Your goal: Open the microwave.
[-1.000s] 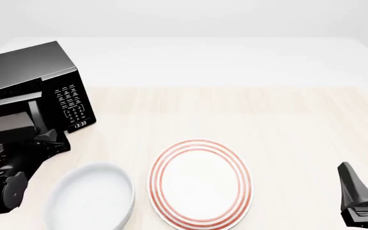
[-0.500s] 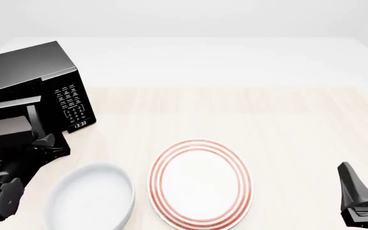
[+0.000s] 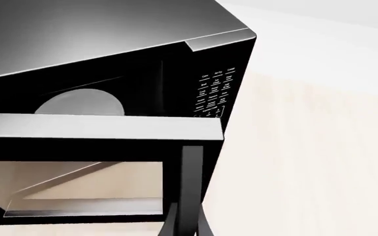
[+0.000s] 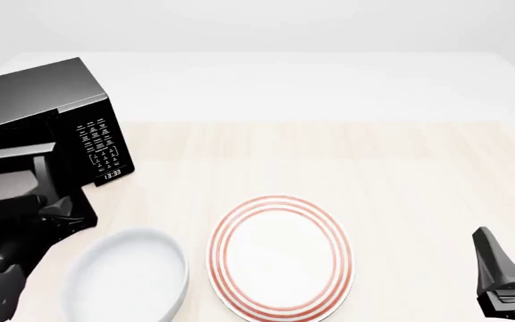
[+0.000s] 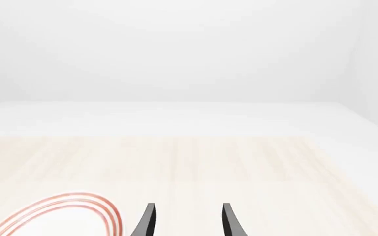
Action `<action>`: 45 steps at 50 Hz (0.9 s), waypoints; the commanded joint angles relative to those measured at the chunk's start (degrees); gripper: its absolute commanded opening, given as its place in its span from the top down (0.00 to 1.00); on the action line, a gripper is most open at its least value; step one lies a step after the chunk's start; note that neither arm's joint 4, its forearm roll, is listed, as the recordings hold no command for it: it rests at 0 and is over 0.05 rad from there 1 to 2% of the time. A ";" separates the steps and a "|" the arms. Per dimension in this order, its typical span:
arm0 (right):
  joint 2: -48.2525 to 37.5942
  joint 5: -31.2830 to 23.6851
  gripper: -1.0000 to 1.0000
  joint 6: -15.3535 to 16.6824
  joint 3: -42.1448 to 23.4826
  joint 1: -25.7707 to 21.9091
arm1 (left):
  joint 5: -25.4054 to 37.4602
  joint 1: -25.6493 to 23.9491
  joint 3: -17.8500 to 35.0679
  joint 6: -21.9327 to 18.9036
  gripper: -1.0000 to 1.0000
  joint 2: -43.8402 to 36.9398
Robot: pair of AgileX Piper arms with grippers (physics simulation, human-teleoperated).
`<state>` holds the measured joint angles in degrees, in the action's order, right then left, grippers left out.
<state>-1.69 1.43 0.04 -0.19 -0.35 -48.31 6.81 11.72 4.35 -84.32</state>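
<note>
The microwave (image 4: 47,124) sits at the far-left edge of the surface (image 4: 329,154), keypad side angled toward centre, w/ its door (image 3: 100,132) part-open: in the left wrist view the door's top edge stands clear of the body and the pale turntable (image 3: 80,103) shows in the gap behind it. The handle (image 3: 190,187) is a vertical black bar at the door's free edge, long axis upright, next to the keypad (image 4: 99,143). The left claw (image 4: 61,204) is right at that handle, low on the door front; it looks clamped on the bar, but the fingertips are hidden, so can't tell for sure. Hinge appears to be on the far-left side, so the free edge should swing toward the arms and out to the left; the pull prob. needs to follow that arc, not a straight line. The white bowl (image 4: 128,278) lies just beside the left arm, the red-ringed plate (image 4: 280,255) further right. The right claw (image 4: 512,265) idles well apart at the near-right, fingers spread, holding nothing, so the left arm is clearly the nearer one.
</note>
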 commanded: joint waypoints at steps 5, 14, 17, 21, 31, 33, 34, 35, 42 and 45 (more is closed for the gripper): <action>1.37 -1.35 0.00 0.02 -0.01 -0.06 | -3.17 -2.13 0.72 1.26 1.00 6.67; 1.32 -1.30 0.00 0.00 0.02 -0.07 | -3.31 -2.03 -0.29 0.95 1.00 7.60; 1.16 -1.12 0.00 -0.01 0.04 -0.06 | -4.03 -1.59 -0.61 1.18 1.00 7.05; 0.75 -0.68 0.00 0.00 0.08 -0.07 | -3.92 -1.80 -0.86 1.05 1.00 7.46; -0.37 0.44 0.00 0.02 0.09 -0.08 | -4.87 -1.67 -1.93 1.08 1.00 7.64; -0.60 0.67 0.00 0.03 0.09 -0.09 | -5.22 -1.46 -2.09 1.25 1.00 7.48; -0.79 0.86 0.00 0.03 0.09 -0.09 | -5.38 -1.53 -2.08 1.24 1.00 7.25; -0.89 0.97 0.00 0.03 0.09 -0.08 | -5.34 -1.57 -2.09 1.24 1.00 7.29; -1.63 1.71 0.00 0.03 0.10 -0.10 | -4.15 -1.66 -2.56 1.42 1.00 9.40; -1.66 1.74 0.00 0.03 0.10 -0.10 | -3.70 -1.83 -2.61 1.44 1.00 10.07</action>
<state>-2.62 2.44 0.06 -0.10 -0.44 -49.11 7.51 6.03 4.23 -79.11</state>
